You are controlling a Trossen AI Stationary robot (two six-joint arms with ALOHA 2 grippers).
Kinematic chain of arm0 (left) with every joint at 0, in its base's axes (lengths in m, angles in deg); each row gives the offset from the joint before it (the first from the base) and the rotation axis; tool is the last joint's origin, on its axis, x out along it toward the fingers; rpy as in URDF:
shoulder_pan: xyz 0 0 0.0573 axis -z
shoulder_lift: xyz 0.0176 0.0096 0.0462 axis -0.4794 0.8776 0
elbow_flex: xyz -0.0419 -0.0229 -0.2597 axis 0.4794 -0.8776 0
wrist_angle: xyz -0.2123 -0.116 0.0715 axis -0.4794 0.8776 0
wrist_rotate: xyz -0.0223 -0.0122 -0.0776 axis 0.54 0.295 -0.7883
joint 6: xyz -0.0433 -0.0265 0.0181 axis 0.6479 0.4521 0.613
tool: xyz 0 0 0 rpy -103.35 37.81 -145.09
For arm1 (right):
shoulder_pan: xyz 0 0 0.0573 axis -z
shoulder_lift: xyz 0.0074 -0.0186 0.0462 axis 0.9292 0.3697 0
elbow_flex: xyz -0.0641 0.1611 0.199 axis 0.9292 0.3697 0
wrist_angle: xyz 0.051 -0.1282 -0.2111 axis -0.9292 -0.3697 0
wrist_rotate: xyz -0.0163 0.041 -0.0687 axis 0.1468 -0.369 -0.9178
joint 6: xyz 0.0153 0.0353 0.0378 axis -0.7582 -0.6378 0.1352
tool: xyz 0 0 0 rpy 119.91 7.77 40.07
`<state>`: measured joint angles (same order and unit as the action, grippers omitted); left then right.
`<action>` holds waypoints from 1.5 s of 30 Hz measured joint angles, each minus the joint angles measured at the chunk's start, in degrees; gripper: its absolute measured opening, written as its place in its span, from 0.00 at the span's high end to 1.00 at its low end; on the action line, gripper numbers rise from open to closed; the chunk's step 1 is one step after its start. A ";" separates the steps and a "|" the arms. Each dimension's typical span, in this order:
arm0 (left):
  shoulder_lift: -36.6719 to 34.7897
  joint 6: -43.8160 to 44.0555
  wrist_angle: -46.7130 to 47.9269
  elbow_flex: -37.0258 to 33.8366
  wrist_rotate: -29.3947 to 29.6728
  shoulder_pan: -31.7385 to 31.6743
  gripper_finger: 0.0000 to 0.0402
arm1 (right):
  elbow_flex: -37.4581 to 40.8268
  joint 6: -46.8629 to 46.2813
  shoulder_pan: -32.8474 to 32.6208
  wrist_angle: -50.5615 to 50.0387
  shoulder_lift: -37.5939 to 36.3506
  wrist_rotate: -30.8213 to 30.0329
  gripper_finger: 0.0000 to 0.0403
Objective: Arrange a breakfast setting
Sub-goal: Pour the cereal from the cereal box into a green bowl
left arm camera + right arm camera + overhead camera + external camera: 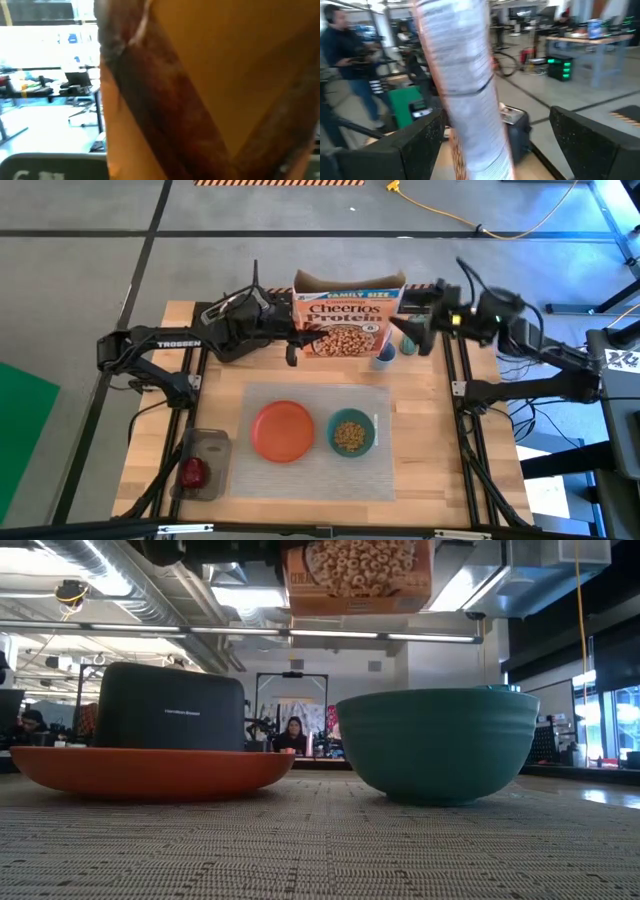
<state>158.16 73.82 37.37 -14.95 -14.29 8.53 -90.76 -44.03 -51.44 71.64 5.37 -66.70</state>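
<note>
You are looking at a pale translucent rectangular placemat (318,442) lying flat at the middle of the wooden counter (425,480). A round orange plate (282,430) is sitting empty on its left half. Just beside it, apart, a smaller teal bowl (352,434) is standing upright, holding cereal. A red apple (193,472) is resting in a clear plastic container, off the placemat's left edge.
</note>
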 joint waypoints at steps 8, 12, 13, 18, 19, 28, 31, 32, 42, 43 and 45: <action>0.00 -1.28 2.05 0.02 -8.61 -7.62 0.72 | -7.00 -5.39 12.36 1.29 12.76 26.85 0.27; 0.47 -2.04 4.74 0.07 -13.84 -12.09 0.72 | -9.78 -3.90 13.65 1.64 17.83 27.65 0.40; 0.94 -2.45 5.46 0.07 -15.19 -12.92 0.72 | -10.32 -3.59 13.65 1.97 18.99 27.71 0.44; 2.79 -2.93 6.02 0.04 -16.20 -15.87 0.72 | -11.36 -2.33 13.74 5.08 23.07 25.84 0.69; 2.82 -2.94 6.23 0.04 -15.18 -16.38 0.72 | -11.36 -1.98 13.74 5.06 23.50 24.73 0.75; 2.82 -2.82 6.57 0.02 -11.36 -21.15 0.58 | -10.87 7.10 17.33 4.60 25.08 17.28 0.98; 2.70 -2.67 6.57 0.08 -10.71 -22.87 0.50 | -9.99 7.75 19.71 4.70 25.20 22.36 0.99; 2.67 -2.67 6.58 0.11 -10.67 -23.43 0.47 | -9.92 7.77 20.20 4.74 25.20 23.40 0.99; 2.59 0.29 2.21 0.13 -17.54 -27.41 0.17 | -8.80 14.47 20.28 5.13 27.56 25.75 1.00; 2.58 0.15 1.44 0.13 -17.64 -27.66 0.15 | -7.96 16.34 20.28 4.98 28.36 25.77 1.00; 2.59 -0.67 1.06 0.13 -17.41 -28.27 0.13 | -6.31 19.38 20.28 5.69 30.29 25.63 1.00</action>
<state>160.74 73.15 38.42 -14.82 -31.70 -19.74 -97.06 -24.65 -31.16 77.33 35.66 -41.07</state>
